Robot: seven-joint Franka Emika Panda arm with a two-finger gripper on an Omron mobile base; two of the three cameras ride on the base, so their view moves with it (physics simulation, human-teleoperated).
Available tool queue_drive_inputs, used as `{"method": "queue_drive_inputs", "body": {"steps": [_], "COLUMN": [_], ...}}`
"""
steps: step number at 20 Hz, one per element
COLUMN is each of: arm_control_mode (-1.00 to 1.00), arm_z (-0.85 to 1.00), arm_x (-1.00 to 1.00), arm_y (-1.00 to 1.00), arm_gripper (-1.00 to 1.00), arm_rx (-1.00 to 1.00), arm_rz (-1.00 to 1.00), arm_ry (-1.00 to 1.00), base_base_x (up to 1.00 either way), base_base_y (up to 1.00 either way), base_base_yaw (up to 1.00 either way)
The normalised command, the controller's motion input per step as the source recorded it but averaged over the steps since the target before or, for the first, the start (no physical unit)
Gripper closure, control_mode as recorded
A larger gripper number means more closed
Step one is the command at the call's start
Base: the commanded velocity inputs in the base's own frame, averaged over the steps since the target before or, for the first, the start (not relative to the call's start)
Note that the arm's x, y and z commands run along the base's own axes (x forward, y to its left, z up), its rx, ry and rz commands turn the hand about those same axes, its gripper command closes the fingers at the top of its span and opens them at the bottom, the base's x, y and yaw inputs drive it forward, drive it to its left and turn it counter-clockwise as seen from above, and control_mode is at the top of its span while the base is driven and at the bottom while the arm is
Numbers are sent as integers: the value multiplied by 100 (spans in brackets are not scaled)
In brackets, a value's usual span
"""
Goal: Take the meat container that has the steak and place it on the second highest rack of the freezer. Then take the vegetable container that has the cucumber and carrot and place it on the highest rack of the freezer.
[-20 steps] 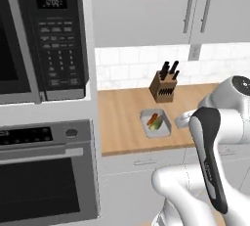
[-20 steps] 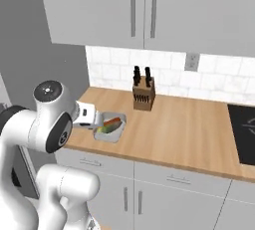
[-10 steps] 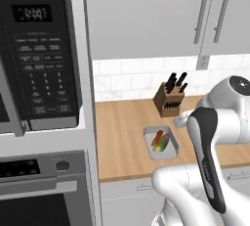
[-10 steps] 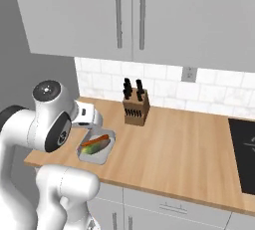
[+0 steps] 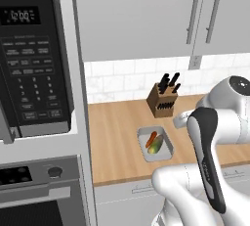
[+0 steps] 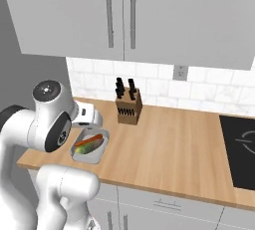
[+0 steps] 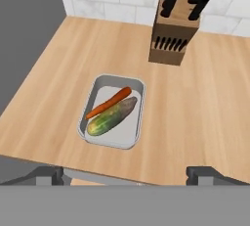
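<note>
Item 1. Vegetable container: a shallow grey tray with rounded corners, sat flat on the wooden worktop. In the hand view it lay a little toward 9 o'clock of centre, near the worktop's front edge; in the left base view it sat at 5 o'clock of centre.

Item 2. Carrot: orange-red, tapered, lay slantwise inside the tray with its thick end toward 1 o'clock in the hand view. It touched the cucumber along one side.

Item 3. Cucumber: green-yellow, stubby, lay inside the same tray, parallel to the carrot and on its 5 o'clock side. Both vegetables also showed in the right base view, carrot above cucumber.

Item 4. Knife block: wooden, with dark handles sticking up, stood upright on the worktop at 1 o'clock from the tray, well apart from it, close to the white tiled wall.

Item 5. My jaws: stood spread as wide as they go, holding nothing, with the two dark tips at the bottom of the hand view. They hung above the worktop's front edge, at 6 o'clock of the tray and clear of it.

Item 6. Microwave: black, sat at 9 o'clock in the left base view, above a black oven.
</note>
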Motion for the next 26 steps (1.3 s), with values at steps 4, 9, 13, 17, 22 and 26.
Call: {"method": "queue_drive_inputs", "body": {"steps": [4, 9, 13, 17, 22, 26], "arm_control_mode": [100, 100, -100, -100, -100, -100], "arm_z": [0, 0, -3, -73, -98, -56], "arm_x": [0, 0, 41, 31, 25, 29], "arm_y": [0, 0, 4, 0, -19, -3], "arm_gripper": [-100, -100, -100, -100, -100, -100], "arm_rx": [0, 0, -10, 3, 11, 2], "arm_rz": [0, 0, 0, 0, -17, -25], "arm_ry": [0, 0, 46, 28, 12, 10], "base_base_x": [0, 0, 0, 0, 0, 0], "base_base_y": [0, 0, 0, 0, 0, 0], "base_base_yaw": [0, 0, 0, 0, 0, 0]}}
